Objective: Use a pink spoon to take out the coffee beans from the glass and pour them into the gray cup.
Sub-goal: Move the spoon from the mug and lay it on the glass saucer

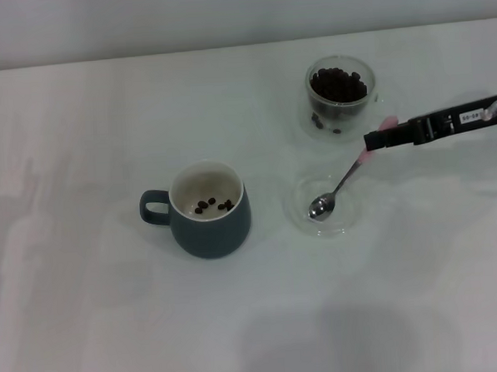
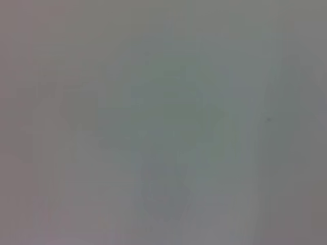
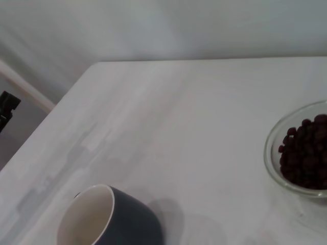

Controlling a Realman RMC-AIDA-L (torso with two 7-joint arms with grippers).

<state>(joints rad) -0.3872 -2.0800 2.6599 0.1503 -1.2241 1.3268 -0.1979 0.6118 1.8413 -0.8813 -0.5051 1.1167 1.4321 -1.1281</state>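
Note:
The gray cup (image 1: 208,211) stands left of centre with a few coffee beans (image 1: 212,205) inside. It also shows in the right wrist view (image 3: 104,220). The glass (image 1: 338,94) stands at the back right, filled with coffee beans (image 1: 338,85), and it shows in the right wrist view (image 3: 301,153) too. My right gripper (image 1: 376,139) reaches in from the right and is shut on the pink handle of the metal spoon (image 1: 342,181). The spoon slopes down, and its empty metal bowl sits in or just over a shallow dish. My left gripper is out of view.
A flat clear glass dish (image 1: 300,212) lies right of the cup and in front of the glass, under the spoon's bowl. The white table (image 1: 88,311) ends at a wall behind. A dark object (image 3: 7,106) shows beyond the table's edge in the right wrist view.

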